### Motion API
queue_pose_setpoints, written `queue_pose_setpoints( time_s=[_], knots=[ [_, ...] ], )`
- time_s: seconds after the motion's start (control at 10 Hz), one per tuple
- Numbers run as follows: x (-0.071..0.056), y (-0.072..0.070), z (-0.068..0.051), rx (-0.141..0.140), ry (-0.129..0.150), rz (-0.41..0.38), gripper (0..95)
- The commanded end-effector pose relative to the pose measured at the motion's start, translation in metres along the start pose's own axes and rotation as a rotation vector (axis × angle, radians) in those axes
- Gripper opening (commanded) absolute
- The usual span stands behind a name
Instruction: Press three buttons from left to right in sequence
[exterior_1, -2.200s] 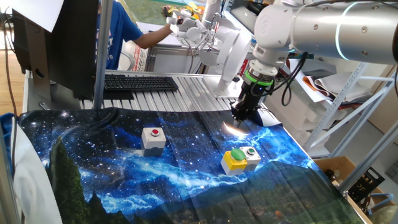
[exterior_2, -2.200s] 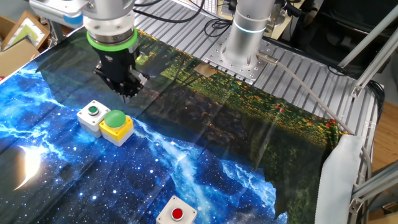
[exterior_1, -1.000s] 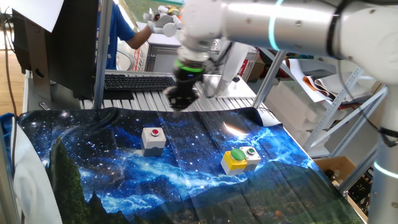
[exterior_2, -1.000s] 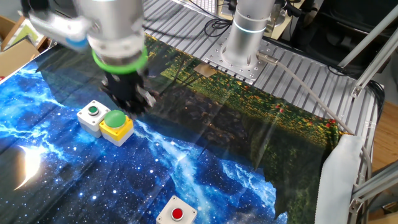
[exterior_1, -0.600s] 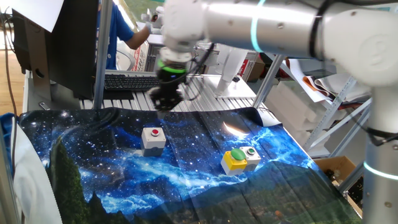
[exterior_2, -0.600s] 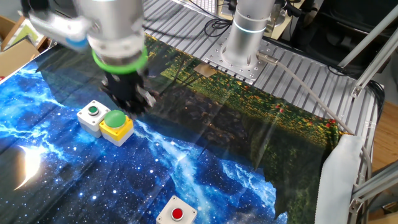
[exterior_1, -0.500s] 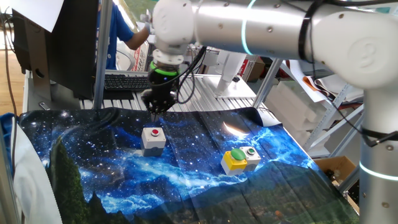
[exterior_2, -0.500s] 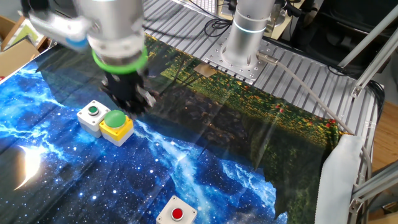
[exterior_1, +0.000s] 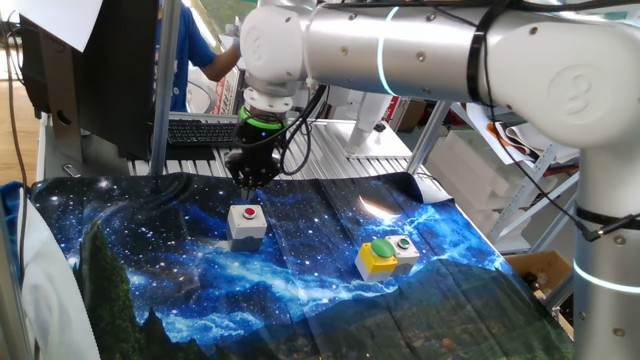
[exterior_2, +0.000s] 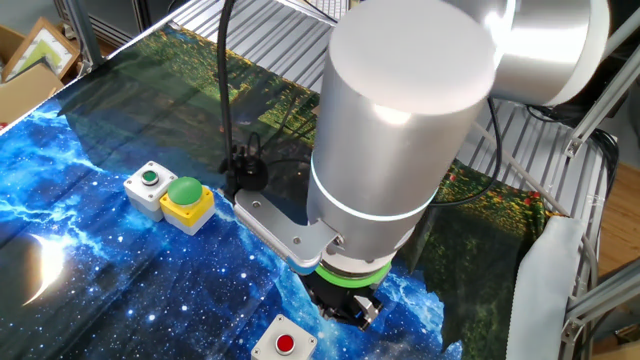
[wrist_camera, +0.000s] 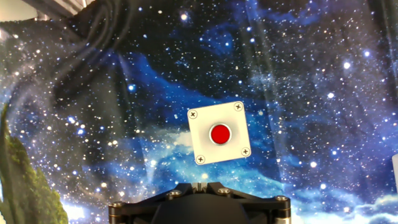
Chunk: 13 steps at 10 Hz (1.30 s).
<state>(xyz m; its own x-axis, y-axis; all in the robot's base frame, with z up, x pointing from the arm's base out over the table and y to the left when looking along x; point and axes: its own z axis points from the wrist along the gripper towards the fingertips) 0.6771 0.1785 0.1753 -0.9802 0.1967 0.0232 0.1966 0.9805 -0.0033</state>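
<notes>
The grey box with the red button (exterior_1: 247, 222) sits on the starry cloth at the left; it also shows in the other fixed view (exterior_2: 285, 343) and mid-frame in the hand view (wrist_camera: 219, 132). The yellow box with the large green dome (exterior_1: 378, 255) and the small grey box with the tiny green button (exterior_1: 405, 250) stand side by side to the right, touching. My gripper (exterior_1: 250, 184) hangs a little above and just behind the red-button box, not touching it. In the hand view its fingertips (wrist_camera: 199, 185) sit pressed together, holding nothing.
A black keyboard (exterior_1: 225, 132) lies on the ribbed metal table behind the cloth. A person in a blue shirt (exterior_1: 195, 55) stands at the back. The arm's base column is at the far right, well away from the green-button boxes (exterior_2: 170, 192).
The arm has swung left, from near the two green-button boxes to just above and behind the red-button box. The boxes have not moved.
</notes>
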Motion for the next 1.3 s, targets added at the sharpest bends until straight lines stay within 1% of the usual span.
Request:
queue_pose_setpoints(
  time_s=[0.1, 0.3, 0.5, 0.6, 0.7, 0.8, 1.0, 1.3],
  knots=[
    [-0.0010, 0.0008, 0.0004, 0.003, 0.013, 0.023, 0.0],
    [-0.0010, 0.0008, 0.0003, 0.004, 0.016, 0.050, 0.0],
    [-0.0010, 0.0008, 0.0003, -0.001, 0.024, 0.078, 0.0],
    [-0.0011, 0.0004, -0.0012, -0.021, 0.033, 0.105, 0.0],
    [-0.0012, -0.0001, -0.0034, -0.022, 0.039, 0.102, 0.0],
    [-0.0013, -0.0014, -0.0082, -0.024, 0.048, 0.090, 0.0],
    [-0.0013, -0.0015, -0.0085, -0.018, 0.046, 0.086, 0.0],
    [-0.0011, -0.0009, -0.0080, -0.021, 0.048, 0.076, 0.0]
  ],
)
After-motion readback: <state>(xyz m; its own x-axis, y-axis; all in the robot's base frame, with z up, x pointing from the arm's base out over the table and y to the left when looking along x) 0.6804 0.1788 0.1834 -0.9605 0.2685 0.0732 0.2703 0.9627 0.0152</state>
